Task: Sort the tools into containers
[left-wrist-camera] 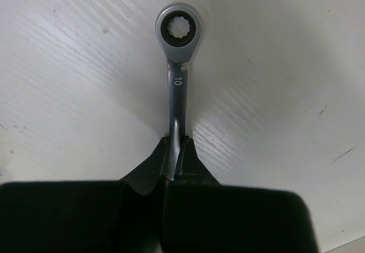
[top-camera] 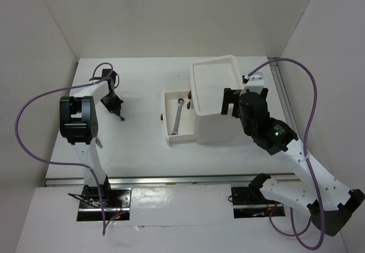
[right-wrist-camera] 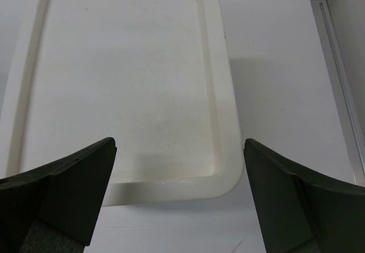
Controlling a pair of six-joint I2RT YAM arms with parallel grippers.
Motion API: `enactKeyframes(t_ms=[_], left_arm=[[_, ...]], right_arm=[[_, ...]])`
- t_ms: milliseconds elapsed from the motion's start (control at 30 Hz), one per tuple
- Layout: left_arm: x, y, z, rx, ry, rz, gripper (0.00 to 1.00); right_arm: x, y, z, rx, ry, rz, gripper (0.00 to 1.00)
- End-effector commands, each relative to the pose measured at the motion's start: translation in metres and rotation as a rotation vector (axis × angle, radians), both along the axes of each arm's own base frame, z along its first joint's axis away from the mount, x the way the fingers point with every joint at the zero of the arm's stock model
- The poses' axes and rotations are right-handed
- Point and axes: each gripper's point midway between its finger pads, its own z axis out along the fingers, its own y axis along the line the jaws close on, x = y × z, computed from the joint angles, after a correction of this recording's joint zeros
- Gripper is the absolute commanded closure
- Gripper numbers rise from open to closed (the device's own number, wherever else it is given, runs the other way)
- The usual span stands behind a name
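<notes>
White tabletop (left-wrist-camera: 68, 93) lies under the left gripper (left-wrist-camera: 177, 153), its jaws shut on the middle of the silver wrench (left-wrist-camera: 177, 88) reaching out ahead of them, so this thin hold may let it swing or slip in a lift, while the right gripper (right-wrist-camera: 179, 150) hangs wide open and empty over the tray (right-wrist-camera: 221, 122).

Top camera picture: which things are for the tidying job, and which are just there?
For the job: wrench in the left pincer; second wrench in the open drawer; white box; right pincer, open over it.
Just there: purple cables; table.
</notes>
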Motion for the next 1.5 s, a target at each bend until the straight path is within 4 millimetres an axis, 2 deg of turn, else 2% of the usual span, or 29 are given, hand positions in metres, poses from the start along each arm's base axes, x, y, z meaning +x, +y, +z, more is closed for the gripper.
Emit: enactKeyframes(t_ms=[0,33,67,100,133,167,200,233,300,333,367,400,500,567,633,700,733,767,833,933,967,1067,1100,1133,1167,1200,1300,1400,1467], left_arm=[[-0.010,-0.017,-0.016,-0.045,0.026,-0.074,1.00],[-0.005,-0.032,-0.003,-0.056,-0.023,-0.120,1.00],[0.018,-0.042,0.037,-0.060,-0.190,-0.180,1.00],[0.024,-0.055,0.056,-0.072,-0.272,-0.228,1.00],[0.016,-0.078,0.062,-0.078,-0.309,-0.284,1.00],[0.018,-0.088,0.077,-0.075,-0.370,-0.319,1.00],[0.023,-0.100,0.107,-0.081,-0.469,-0.356,1.00],[0.021,-0.121,0.119,-0.113,-0.505,-0.406,1.00],[0.018,-0.137,0.138,-0.115,-0.555,-0.457,1.00],[0.020,-0.146,0.160,-0.121,-0.617,-0.477,1.00],[0.016,-0.164,0.169,-0.145,-0.636,-0.518,1.00],[0.012,-0.174,0.170,-0.172,-0.635,-0.538,1.00],[0.002,-0.224,0.197,-0.291,-0.702,-0.630,1.00],[-0.004,-0.256,0.199,-0.335,-0.674,-0.648,1.00],[-0.007,-0.275,0.180,-0.341,-0.622,-0.650,1.00],[-0.009,-0.296,0.180,-0.352,-0.619,-0.671,0.84],[-0.009,-0.301,0.170,-0.345,-0.593,-0.667,0.51],[-0.008,-0.303,0.169,-0.336,-0.596,-0.657,0.36],[-0.010,-0.305,0.163,-0.326,-0.577,-0.660,0.17],[-0.009,-0.289,0.169,-0.261,-0.586,-0.607,0.16],[-0.011,-0.273,0.177,-0.220,-0.602,-0.574,0.17],[-0.020,-0.214,0.162,-0.054,-0.542,-0.378,0.31],[-0.031,-0.189,0.152,0.022,-0.503,-0.326,0.62],[-0.033,-0.172,0.141,0.052,-0.475,-0.257,0.80],[-0.036,-0.164,0.137,0.072,-0.463,-0.252,0.92],[-0.039,-0.155,0.120,0.098,-0.421,-0.242,1.00],[-0.040,-0.146,0.092,0.147,-0.343,-0.261,1.00],[-0.032,-0.158,0.062,0.127,-0.295,-0.336,1.00],[-0.026,-0.173,0.055,0.072,-0.317,-0.399,1.00]], right_arm=[[0.000,0.004,0.011,0.039,-0.039,0.008,0.00],[0.000,0.004,0.011,0.039,-0.039,0.008,0.00],[0.000,0.004,0.011,0.039,-0.039,0.008,0.00],[0.000,0.004,0.011,0.039,-0.039,0.008,0.00],[0.000,0.004,0.011,0.039,-0.039,0.008,0.00],[0.000,0.004,0.011,0.039,-0.039,0.008,0.00],[0.000,0.004,0.011,0.039,-0.039,0.008,0.00],[0.000,0.002,0.011,0.036,-0.041,-0.002,0.00],[0.000,0.002,0.011,0.036,-0.041,-0.002,0.00],[0.002,0.003,0.009,0.030,-0.034,-0.002,0.00],[0.002,0.003,0.009,0.030,-0.034,-0.002,0.00],[0.002,0.003,0.009,0.030,-0.034,-0.002,0.00],[0.003,0.003,0.006,0.021,-0.028,-0.011,0.00],[0.003,0.003,0.006,0.021,-0.028,-0.011,0.00],[0.003,0.003,0.006,0.021,-0.028,-0.011,0.00],[0.003,0.005,0.006,0.024,-0.025,-0.001,0.00],[0.002,0.004,0.004,0.018,-0.018,-0.001,0.00],[0.002,0.004,0.004,0.018,-0.018,-0.001,0.00],[0.003,0.003,0.005,0.015,-0.020,-0.009,0.00],[0.003,0.003,0.009,0.021,-0.028,-0.010,0.00],[0.003,0.003,0.009,0.021,-0.028,-0.010,0.00],[0.003,0.003,0.009,0.021,-0.028,-0.010,0.00],[0.003,0.003,0.005,0.015,-0.021,-0.010,0.00],[0.003,0.003,0.005,0.015,-0.020,-0.010,0.00],[0.002,0.004,0.004,0.018,-0.018,-0.001,0.00],[0.002,0.004,0.004,0.018,-0.018,-0.001,0.00],[0.002,0.004,0.004,0.018,-0.018,-0.001,0.00],[0.002,0.004,0.004,0.018,-0.018,-0.001,0.00],[0.004,0.005,0.002,0.012,-0.011,-0.001,0.00]])
